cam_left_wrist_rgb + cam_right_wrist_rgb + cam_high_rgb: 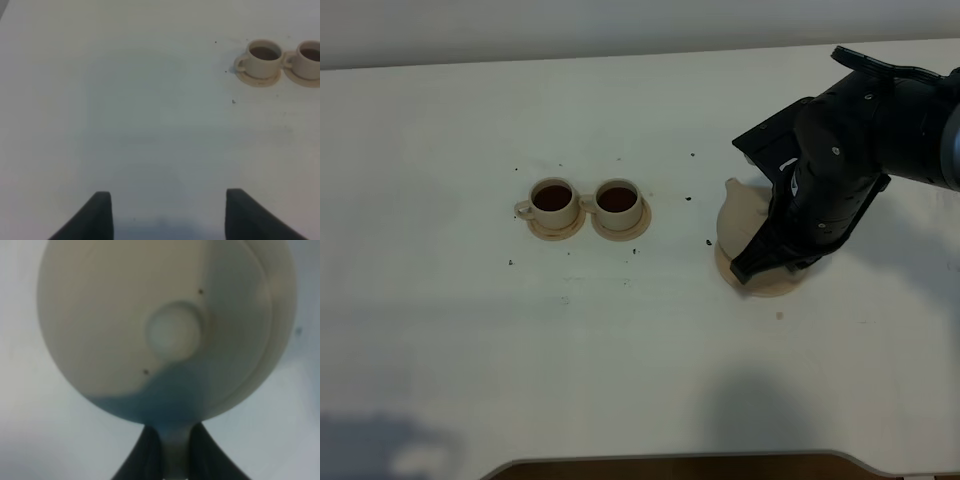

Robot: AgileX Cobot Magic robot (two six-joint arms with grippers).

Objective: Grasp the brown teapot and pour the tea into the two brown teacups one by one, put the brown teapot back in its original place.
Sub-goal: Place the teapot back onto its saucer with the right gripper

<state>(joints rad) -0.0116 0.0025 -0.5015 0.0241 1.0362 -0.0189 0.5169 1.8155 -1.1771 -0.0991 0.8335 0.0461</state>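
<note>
The brown teapot [740, 214] stands upright on or just above the wide tan saucer [766, 288], its original place, at the right of the table. I cannot tell whether they touch. My right gripper [173, 432] is shut on the teapot's loop handle; the right wrist view looks down on the teapot [120, 315], its lid knob and the saucer's rim [284, 315]. The right arm [840, 170] hides the handle in the high view. The two brown teacups [552, 200] [618, 202] stand side by side on small saucers, both holding dark tea. My left gripper [167, 200] is open and empty over bare table, the cups [263, 57] [309, 56] far from it.
Small dark specks [708, 242] lie on the white table between the cups and the teapot. The table's front edge [670, 462] curves in at the bottom of the high view. The left arm is out of the high view.
</note>
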